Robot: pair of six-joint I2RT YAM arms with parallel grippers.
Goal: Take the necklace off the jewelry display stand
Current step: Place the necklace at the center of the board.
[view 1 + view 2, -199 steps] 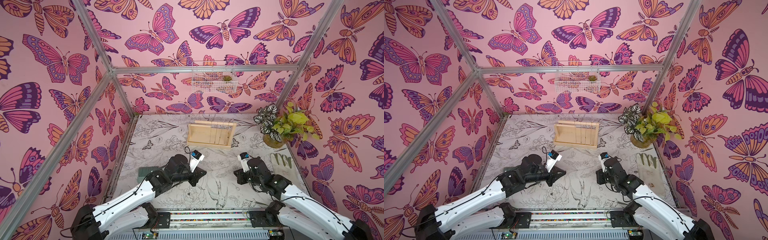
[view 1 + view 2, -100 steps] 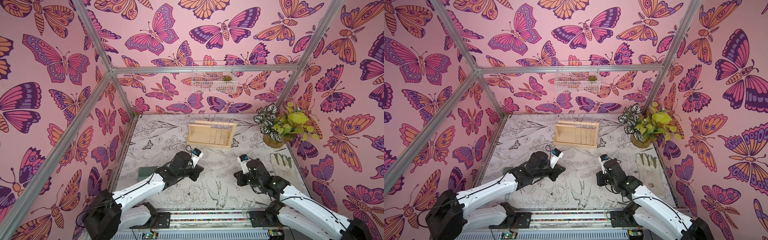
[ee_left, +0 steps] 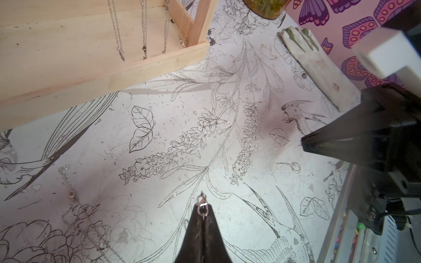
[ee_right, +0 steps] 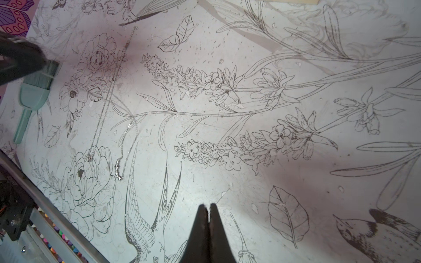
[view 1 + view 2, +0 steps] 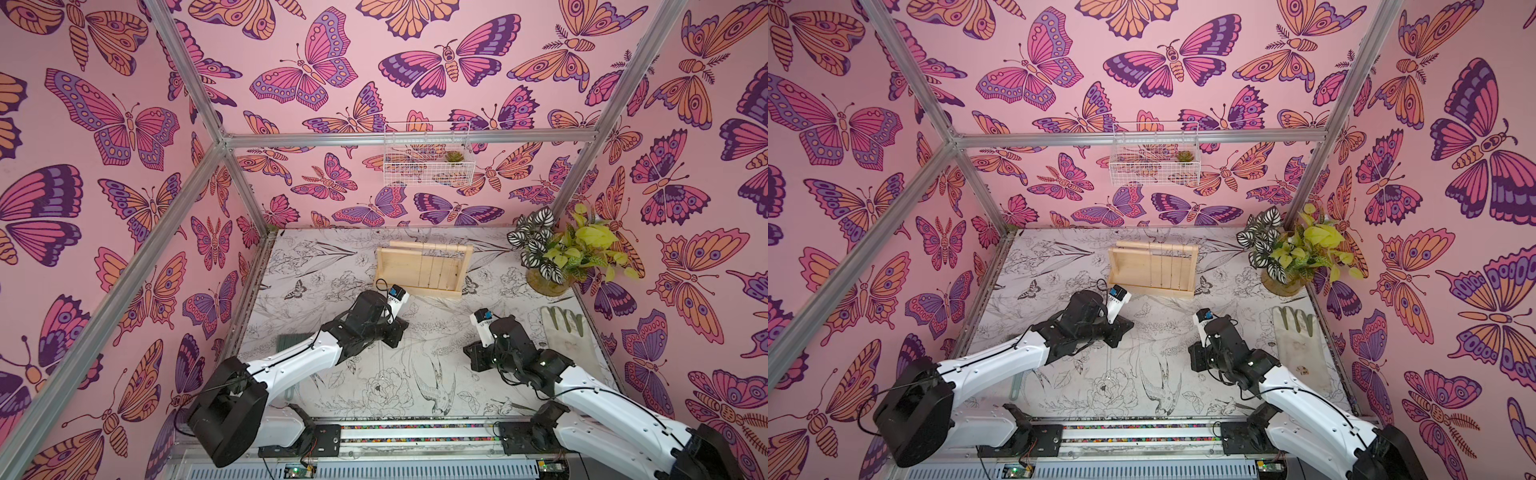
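Left wrist view shows the left gripper (image 3: 202, 214) pressed together on the clasp of a necklace (image 3: 202, 201); the rest of this chain is hidden under the gripper. So the necklace is already off the jewelry display stand (image 5: 397, 268), which stands at the middle of the far edge of the table (image 5: 316, 266) with four hanging chains (image 3: 118, 34) in it. The right gripper (image 4: 209, 208) is also closed and holds nothing, nearer to the right edge. Two loose chains (image 4: 90, 157) lie stretched toward the front edge; whether one of them continues to the held clasp is not clear.

The step in hand seems to be laying the held necklace down. To do it well, the gripper should descend slowly, keep its chain apart from the loose chains to avoid a tangle, stay clear of the stand, and release only when the clasp is close to the table.

Compared with one second ago, the left arm (image 5: 291, 361) has stretched farther toward the stand, while the right arm (image 5: 582, 386) and the stand have hardly moved.
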